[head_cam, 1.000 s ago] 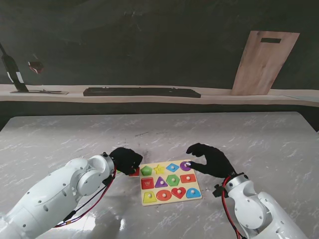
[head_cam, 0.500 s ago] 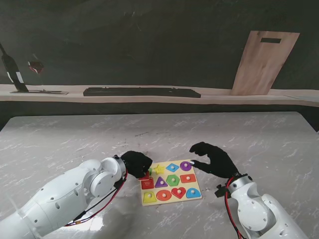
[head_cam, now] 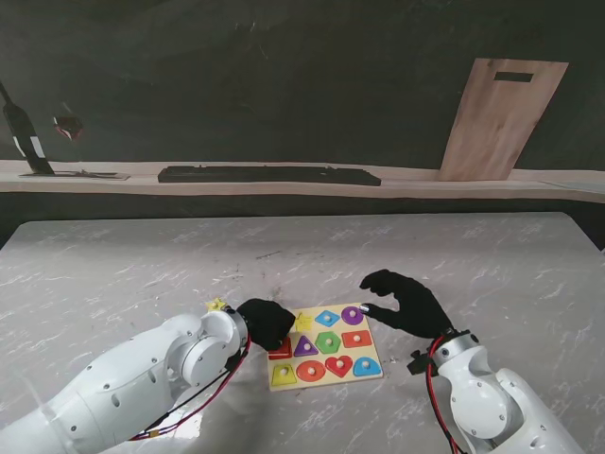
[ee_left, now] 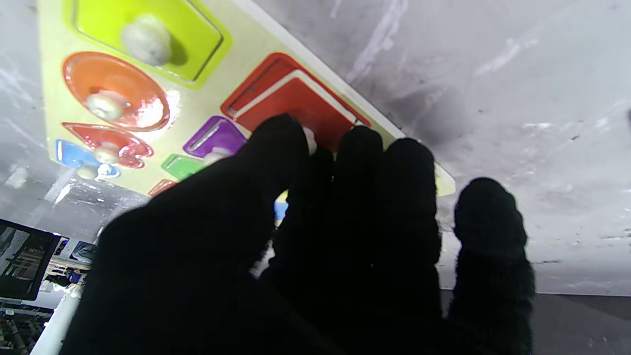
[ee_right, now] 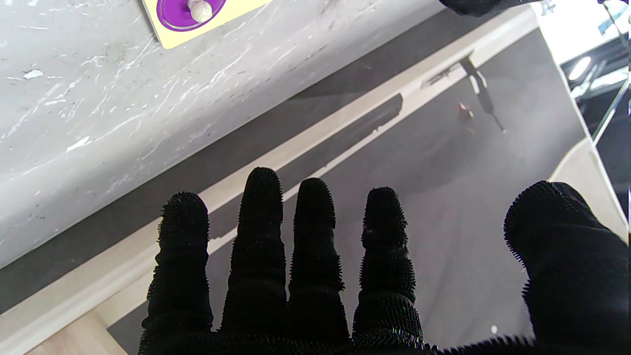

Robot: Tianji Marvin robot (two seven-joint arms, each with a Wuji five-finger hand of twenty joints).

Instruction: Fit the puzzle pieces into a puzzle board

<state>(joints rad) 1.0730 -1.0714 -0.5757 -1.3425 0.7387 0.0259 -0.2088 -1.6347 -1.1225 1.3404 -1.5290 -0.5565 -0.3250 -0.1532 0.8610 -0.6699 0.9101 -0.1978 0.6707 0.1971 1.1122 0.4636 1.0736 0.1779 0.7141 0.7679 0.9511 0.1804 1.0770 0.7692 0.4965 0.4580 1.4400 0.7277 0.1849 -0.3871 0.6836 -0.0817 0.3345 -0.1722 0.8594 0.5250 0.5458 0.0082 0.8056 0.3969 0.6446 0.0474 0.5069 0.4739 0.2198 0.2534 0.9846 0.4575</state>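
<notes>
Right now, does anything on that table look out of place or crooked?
Yes. The red square sits askew in its slot on the puzzle board, under the left hand. A small yellow piece lies off the board.

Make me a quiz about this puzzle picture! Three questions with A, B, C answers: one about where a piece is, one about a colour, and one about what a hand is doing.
1. Where does the purple circle sit on the puzzle board?
A. The far right corner
B. The near left corner
C. The middle

2. What colour is the heart piece?
A. Blue
B. Red
C. Green

3. What is the right hand doing?
A. Squeezing the heart piece
B. Making a tight fist
C. Open, fingers apart, holding nothing

Answers:
1. A: in the stand view the circle is the last piece on the right of the row farthest from me.
2. B: the heart in the nearest row is clearly red.
3. C: the right wrist view shows the fingers spread with nothing between them.
</notes>
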